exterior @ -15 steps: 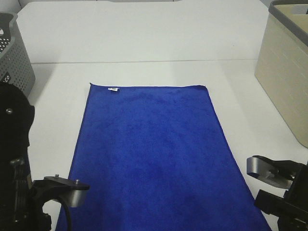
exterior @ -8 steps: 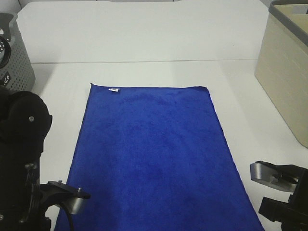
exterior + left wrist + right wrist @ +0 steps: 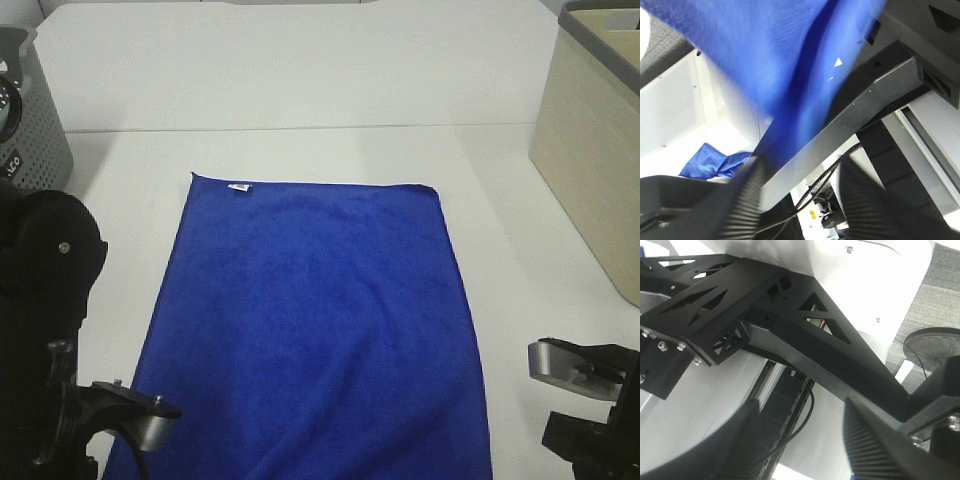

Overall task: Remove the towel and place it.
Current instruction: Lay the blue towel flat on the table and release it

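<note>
Towel [image 3: 320, 320] lies flat and lengthways on the white bench [image 3: 300, 80], white tag [image 3: 237, 187] at its far left corner, near end running out of the high view. Left wrist view shows blue cloth hanging over the bench's near edge. Grey basket [image 3: 30, 110] far left, beige basket [image 3: 590, 170] right, both well apart from the cloth.

Left claw [image 3: 802, 167] released, jaws spread, blue cloth and the black frame beam [image 3: 865, 100] showing between them. Cloth hangs just beside one finger, contact unclear. Right claw [image 3: 801, 407] also released, nothing between the jaws, no towel in its view.

Risks, as judgement:
- Nothing holds the towel, so the hanging end could drag more cloth off the near edge; plush pile slides easily on a smooth top.
- Right claw looks off the cloth, so closing there likely pinches air, and a one-sided lift would skew and bunch the towel.
- Both claws sit low over the bench's near edge, so a downward move could knock the beam or the bench lip.
- Creases at the near end could mean a pinch takes only a fold and slips.
</note>
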You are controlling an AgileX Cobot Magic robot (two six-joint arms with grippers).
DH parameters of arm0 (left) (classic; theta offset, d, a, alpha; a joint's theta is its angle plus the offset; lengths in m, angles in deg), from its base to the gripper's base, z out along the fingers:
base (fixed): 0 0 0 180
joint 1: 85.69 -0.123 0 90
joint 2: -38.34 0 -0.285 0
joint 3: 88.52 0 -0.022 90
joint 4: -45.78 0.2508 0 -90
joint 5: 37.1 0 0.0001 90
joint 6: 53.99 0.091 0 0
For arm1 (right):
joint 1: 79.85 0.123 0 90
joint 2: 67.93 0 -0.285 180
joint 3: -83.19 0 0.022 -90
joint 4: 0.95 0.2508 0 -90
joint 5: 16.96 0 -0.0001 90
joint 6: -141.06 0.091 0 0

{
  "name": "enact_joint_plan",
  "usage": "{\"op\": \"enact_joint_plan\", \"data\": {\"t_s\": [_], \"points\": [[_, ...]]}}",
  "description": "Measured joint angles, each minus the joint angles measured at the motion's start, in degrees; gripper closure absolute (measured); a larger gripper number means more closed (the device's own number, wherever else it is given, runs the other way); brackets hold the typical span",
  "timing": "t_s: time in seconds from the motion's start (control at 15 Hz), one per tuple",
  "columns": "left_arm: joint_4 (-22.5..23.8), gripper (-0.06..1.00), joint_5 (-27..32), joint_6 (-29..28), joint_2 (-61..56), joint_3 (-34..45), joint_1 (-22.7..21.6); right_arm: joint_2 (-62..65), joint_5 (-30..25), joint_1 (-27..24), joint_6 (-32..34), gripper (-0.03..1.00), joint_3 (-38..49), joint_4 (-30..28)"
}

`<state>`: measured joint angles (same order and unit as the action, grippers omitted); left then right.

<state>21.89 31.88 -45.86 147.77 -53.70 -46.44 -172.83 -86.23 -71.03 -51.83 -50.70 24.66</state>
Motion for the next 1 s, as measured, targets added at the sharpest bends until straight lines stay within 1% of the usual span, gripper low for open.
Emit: {"op": "enact_joint_plan", "data": {"t_s": [0.07, 0.13, 0.2, 0.47, 0.6, 0.67, 0.73, 0.8, 0.93, 1.0], "points": [[-0.1, 0.39, 0.1, -0.3, 0.0, 0.0, 0.0, 0.0, 0.0, -0.1, 0.4, 0.38, 0.0, -0.2], [-0.2, 0.36, 0.2, -0.4, 0.0, 0.0, 0.0, 0.0, 0.0, -0.1, 0.5, 0.35, 0.0, -0.2], [-0.2, 0.34, 0.2, -0.7, 0.0, 0.0, 0.0, 0.0, 0.0, -0.1, 0.5, 0.34, 0.0, -0.2], [-0.1, 0.33, 0.3, -1.5, 0.0, -7.2, 0.0, 0.0, -0.1, -0.1, 1.0, 0.33, -8.0, -0.3], [2.6, 0.33, 0.4, -3.0, 0.0, -12.0, -0.3, -0.1, -0.1, -0.1, 0.9, 0.33, -15.9, -0.5], [4.0, 0.33, 0.5, -3.9, 0.1, -14.2, -1.2, -0.1, -0.2, -0.1, 0.9, 0.33, -19.4, -1.1], [6.0, 0.33, 0.5, -4.8, 0.1, -16.6, -3.0, -0.1, -0.2, -0.1, 0.9, 0.33, -22.7, -2.1], [7.0, 0.33, 0.5, -5.3, 0.1, -17.5, -4.0, -0.1, -0.2, -0.1, 1.0, 0.33, -24.2, -2.5], [10.7, 0.33, 0.5, -6.4, 0.1, -22.6, -10.3, -0.4, -0.1, -0.2, 1.0, 0.33, -31.9, -3.4], [11.5, 0.33, 0.5, -6.4, 0.2, -25.0, -13.8, -1.5, 0.1, -0.2, 1.0, 0.33, -35.8, -3.4]]}}
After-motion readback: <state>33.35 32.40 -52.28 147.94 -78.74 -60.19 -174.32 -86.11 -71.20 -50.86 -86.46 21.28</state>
